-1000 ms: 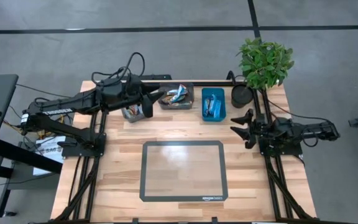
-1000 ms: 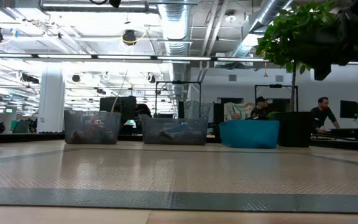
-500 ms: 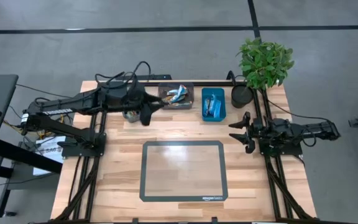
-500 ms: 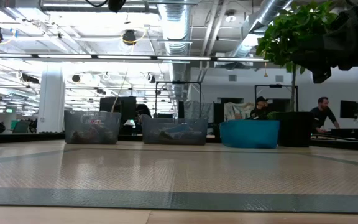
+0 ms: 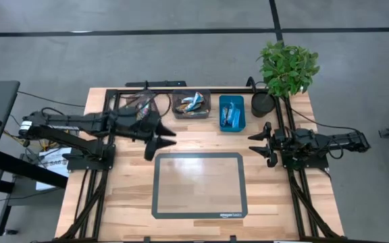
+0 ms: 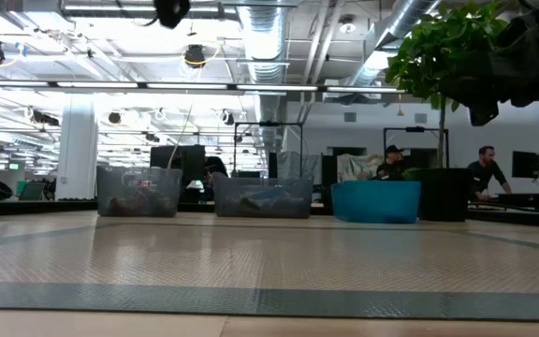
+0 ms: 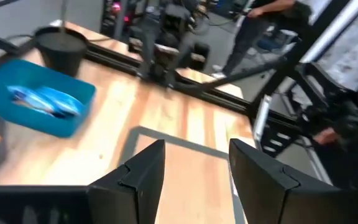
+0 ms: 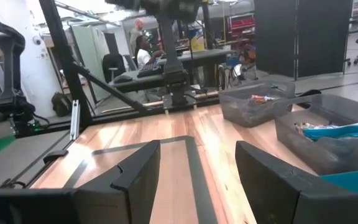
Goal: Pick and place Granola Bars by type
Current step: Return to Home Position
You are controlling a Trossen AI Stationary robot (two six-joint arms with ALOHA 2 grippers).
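Both hands hang empty over the table [image 5: 127,196], and the granola bars [image 5: 191,102] sit in bins along its far edge.

The left hand [image 5: 161,142] hovers just off the far left corner of the grey-framed mat [image 5: 199,185], its fingers partly open with nothing between them. The right hand [image 5: 256,143] is near the table's right side, beside the mat's far right corner, and is also partly open and empty. Multicoloured bars fill the middle grey bin [image 5: 206,108], and blue bars [image 5: 231,115] lie in the blue bin [image 5: 240,121] next to it. The left grey bin [image 5: 128,108] is partly covered by cables, so what it holds is hard to tell from above; the right wrist view shows a bar [image 8: 260,98] inside it. A potted plant [image 5: 288,66] stands at the far right corner.
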